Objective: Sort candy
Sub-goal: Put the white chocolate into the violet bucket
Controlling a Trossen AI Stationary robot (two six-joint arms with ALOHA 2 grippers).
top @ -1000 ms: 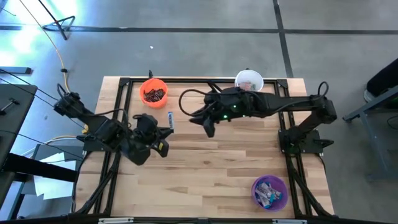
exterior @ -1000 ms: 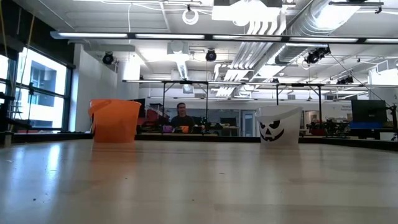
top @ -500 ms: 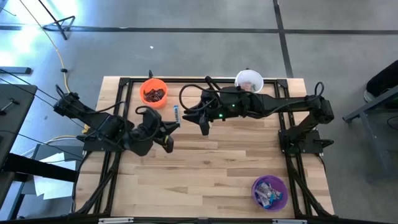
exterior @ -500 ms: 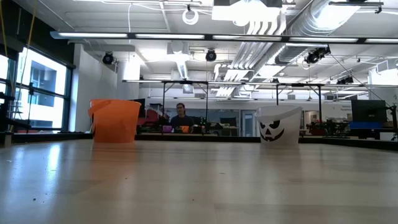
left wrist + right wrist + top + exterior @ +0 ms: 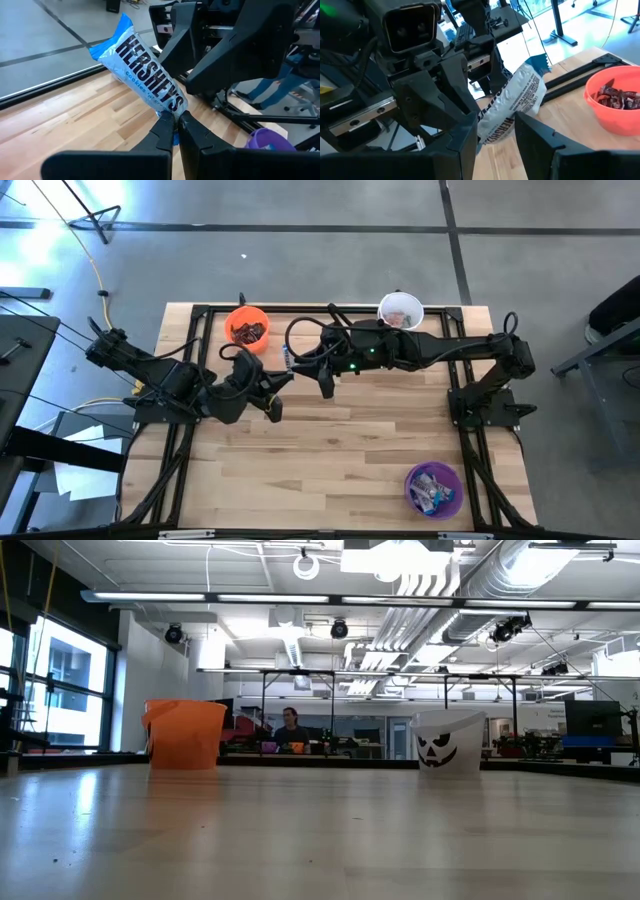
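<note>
The left end effector (image 5: 176,126) pinches a blue-and-white candy (image 5: 145,67) by one end, held above the counter (image 5: 340,440) near the orange cup (image 5: 246,327). The right end effector (image 5: 494,131), fingers spread, faces it with the candy just between its fingertips.

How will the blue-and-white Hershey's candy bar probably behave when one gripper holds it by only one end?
The candy bar likely stays fairly stiff: the left gripper pinches only its lower end, yet it stands up without drooping. It seems light, since that small pinch carries it. The glossy wrapper may be slippery, so the open right gripper should close gently.
</note>
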